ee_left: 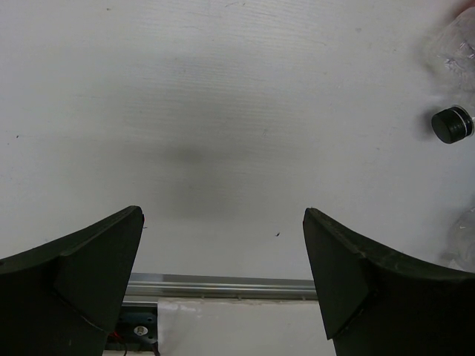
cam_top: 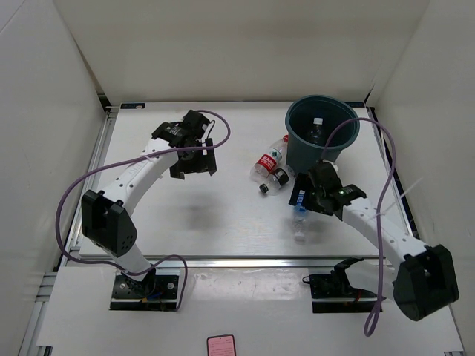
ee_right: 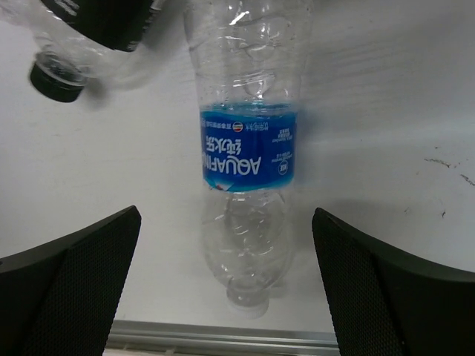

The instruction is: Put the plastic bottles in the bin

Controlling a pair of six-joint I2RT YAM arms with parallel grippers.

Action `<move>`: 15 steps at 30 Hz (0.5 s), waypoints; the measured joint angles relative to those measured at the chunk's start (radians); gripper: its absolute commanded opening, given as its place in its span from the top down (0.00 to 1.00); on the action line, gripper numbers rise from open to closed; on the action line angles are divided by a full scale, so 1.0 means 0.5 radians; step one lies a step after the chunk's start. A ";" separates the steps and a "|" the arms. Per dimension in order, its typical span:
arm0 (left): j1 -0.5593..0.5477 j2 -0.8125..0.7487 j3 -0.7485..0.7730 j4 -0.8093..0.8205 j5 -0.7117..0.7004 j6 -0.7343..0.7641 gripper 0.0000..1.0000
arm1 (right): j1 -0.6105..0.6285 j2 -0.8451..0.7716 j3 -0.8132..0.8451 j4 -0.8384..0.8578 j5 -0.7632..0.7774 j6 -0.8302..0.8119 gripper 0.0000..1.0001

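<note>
The white table (cam_top: 223,222) sits between plain white walls. The blue-label bottle (ee_right: 249,156) lies on its side near the front edge, in front of the bin (cam_top: 303,152). It looks empty, so expect it to be light, thin-walled, ribbed and slick, and likely to roll or dent. Grip across the labelled waist. The right gripper (ee_right: 226,215) hovers over it, jaws spread wide and clear of both sides. A red-label bottle (cam_top: 266,163) and a dark-label bottle (cam_top: 280,178) lie beside the bin, and a fourth bottle (cam_top: 318,126) is inside it. The left gripper (ee_left: 223,215) is spread and holds nothing.

The white table (cam_top: 200,219) carries the bin (cam_top: 303,152), red-label bottle (cam_top: 267,162), dark-label bottle (cam_top: 279,178) and blue-label bottle (ee_right: 249,156) (bottles lying flat).
</note>
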 measured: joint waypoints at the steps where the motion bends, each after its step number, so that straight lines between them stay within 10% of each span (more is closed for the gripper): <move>1: 0.000 0.000 0.000 0.001 0.001 0.000 0.00 | 0.006 0.049 -0.003 0.014 0.007 -0.004 0.00; 8: 0.000 -0.002 -0.065 -0.001 0.002 0.000 0.00 | 0.008 0.208 -0.037 0.107 0.038 -0.027 0.04; 15: 0.000 -0.005 -0.095 -0.006 0.003 0.000 0.00 | 0.011 0.401 -0.035 0.138 0.021 -0.039 0.36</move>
